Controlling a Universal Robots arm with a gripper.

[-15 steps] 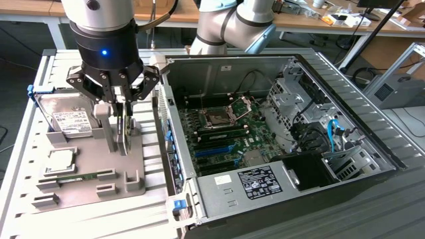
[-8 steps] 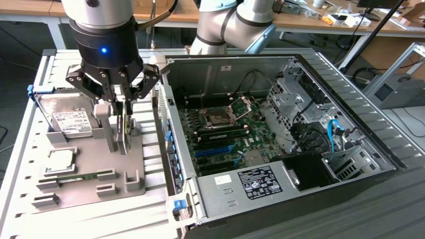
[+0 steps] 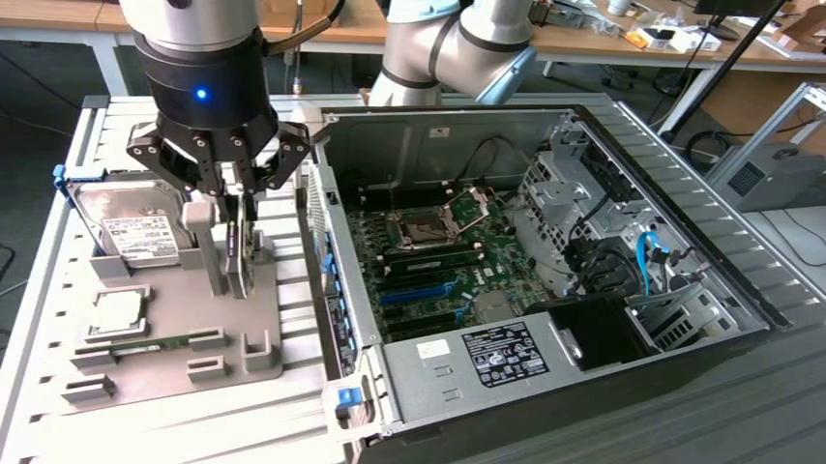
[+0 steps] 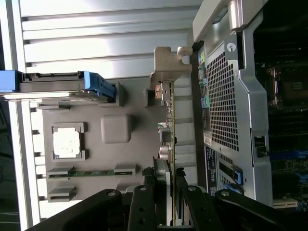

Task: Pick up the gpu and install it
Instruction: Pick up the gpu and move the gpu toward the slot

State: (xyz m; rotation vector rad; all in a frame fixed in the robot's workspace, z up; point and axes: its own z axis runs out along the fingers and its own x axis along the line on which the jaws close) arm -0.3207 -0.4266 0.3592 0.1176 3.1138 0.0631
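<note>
Gpu [image 3: 243, 261] stood on edge in tray [image 3: 168, 338] slot, faces free for pinch; tool [image 4: 171, 175] clenched across it.

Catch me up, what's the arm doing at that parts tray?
The arm's claw is down over the gpu, which stands on edge on the gray tray beside the open PC case. The card is not yet in the case. A hard drive sits in the tray too.
</note>
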